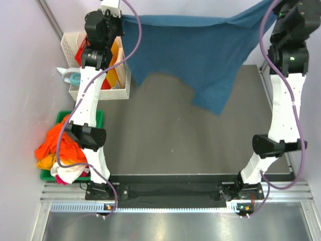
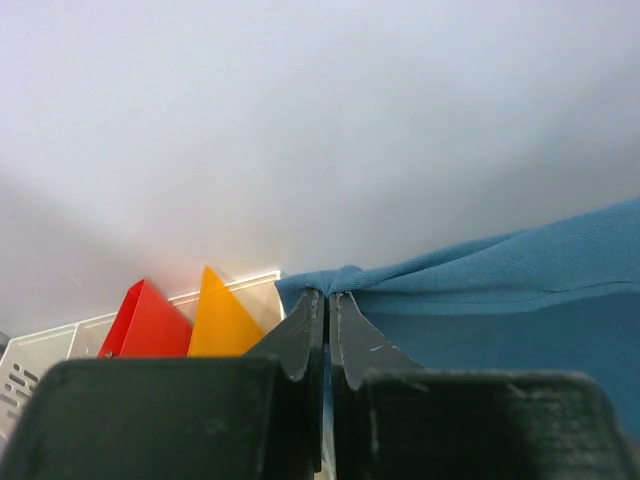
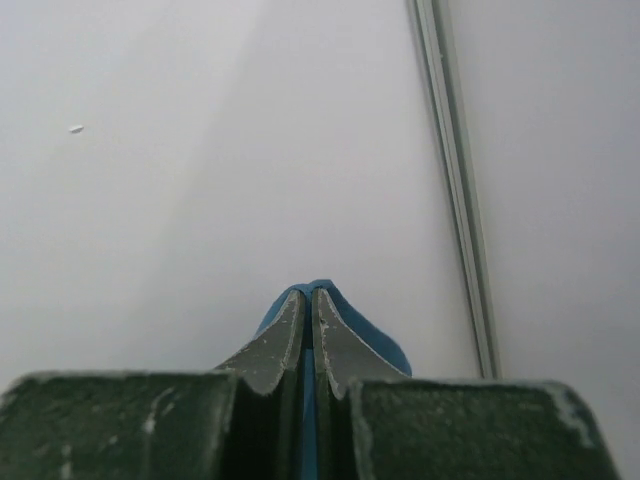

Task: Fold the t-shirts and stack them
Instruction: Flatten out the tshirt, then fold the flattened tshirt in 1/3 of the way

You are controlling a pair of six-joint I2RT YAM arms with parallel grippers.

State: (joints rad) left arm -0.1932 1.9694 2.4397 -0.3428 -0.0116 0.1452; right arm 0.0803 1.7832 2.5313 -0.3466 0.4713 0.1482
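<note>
A dark teal-blue t-shirt (image 1: 200, 50) hangs in the air at the far side of the table, stretched between both grippers, its lower corner drooping toward the table. My left gripper (image 2: 327, 296) is shut on the shirt's left top corner (image 2: 480, 300). My right gripper (image 3: 307, 295) is shut on the right top corner, a bit of blue cloth (image 3: 375, 340) showing round the fingertips. Orange, yellow and white t-shirts (image 1: 60, 150) lie heaped in a green bin (image 1: 98, 118) at the left.
A white basket (image 1: 120, 90) at the back left holds rigid red (image 2: 145, 325) and orange (image 2: 222, 320) boards. A tape roll (image 1: 72, 76) lies by it. The grey table mat (image 1: 170, 140) spreads below the shirt. White walls stand close behind.
</note>
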